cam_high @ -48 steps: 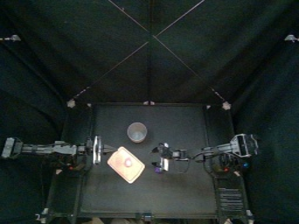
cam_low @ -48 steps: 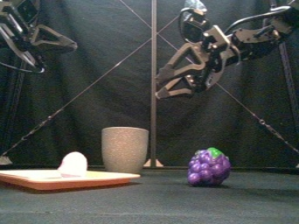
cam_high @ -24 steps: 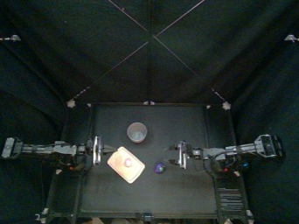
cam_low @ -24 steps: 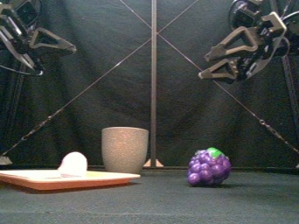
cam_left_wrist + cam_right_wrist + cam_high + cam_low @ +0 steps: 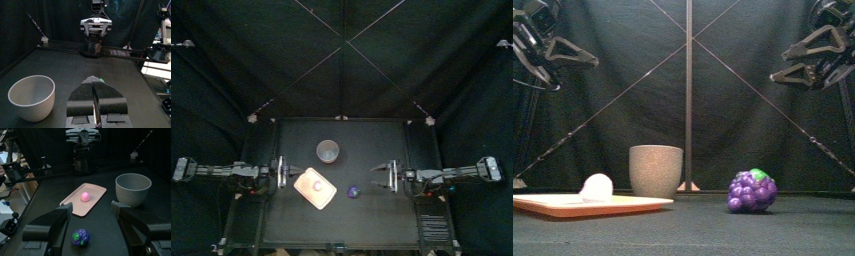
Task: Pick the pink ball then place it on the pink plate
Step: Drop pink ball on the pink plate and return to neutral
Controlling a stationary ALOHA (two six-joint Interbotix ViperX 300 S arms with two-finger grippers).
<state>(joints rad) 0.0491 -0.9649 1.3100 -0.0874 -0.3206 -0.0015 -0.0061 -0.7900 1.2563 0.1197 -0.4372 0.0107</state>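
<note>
On the black table (image 5: 385, 220) the ball (image 5: 596, 187) rests on the plate (image 5: 640, 203), with the cup (image 5: 656, 170) at the plate's 1 o'clock and the grapes (image 5: 752, 191) at its 3. We judge the placing done. High up, the right gripper (image 5: 779, 68) has its jaws apart, while the left gripper (image 5: 95, 82) is closed and empty. Next we need only park both arms.

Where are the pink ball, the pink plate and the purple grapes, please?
pink ball (image 5: 85, 196): right wrist view, its middle.
pink plate (image 5: 77, 207): right wrist view, bare surface beside the ball.
purple grapes (image 5: 752, 192): front view, middle of the bunch.
</note>
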